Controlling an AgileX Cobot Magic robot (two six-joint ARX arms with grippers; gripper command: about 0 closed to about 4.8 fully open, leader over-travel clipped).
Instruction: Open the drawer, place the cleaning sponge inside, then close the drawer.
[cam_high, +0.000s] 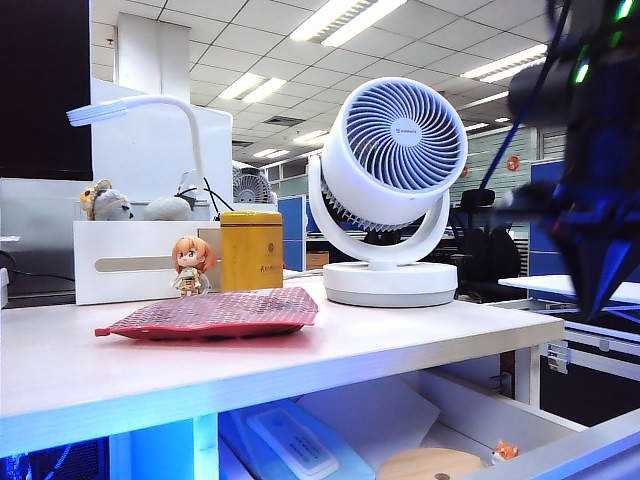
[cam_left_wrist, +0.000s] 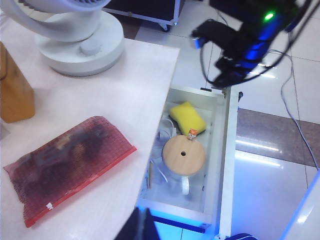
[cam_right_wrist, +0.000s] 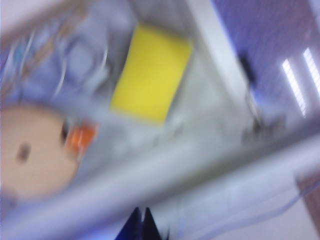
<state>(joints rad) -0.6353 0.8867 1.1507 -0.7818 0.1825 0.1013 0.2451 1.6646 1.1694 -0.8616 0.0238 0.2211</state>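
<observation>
The drawer (cam_left_wrist: 227, 150) stands pulled out under the desk's edge, its front lit blue. The yellow cleaning sponge (cam_left_wrist: 187, 117) (cam_right_wrist: 151, 74) lies flat inside it at the far end, free of any gripper. Beside the sponge are a round wooden lid (cam_left_wrist: 183, 155) and a tiny orange figure (cam_left_wrist: 192, 133). My right gripper (cam_right_wrist: 140, 214) hovers above the drawer's rim, shut and empty; the right wrist view is blurred. The right arm (cam_high: 590, 200) hangs dark over the drawer's outer side. My left gripper (cam_left_wrist: 141, 215) is shut and empty above the desk's front edge.
On the desk stand a white fan (cam_high: 390, 180), a flat red mesh pouch (cam_high: 215, 312), a yellow tin (cam_high: 251, 250), a small doll (cam_high: 189, 265) and a white box (cam_high: 140, 262) with a lamp behind. White cables lie in the drawer.
</observation>
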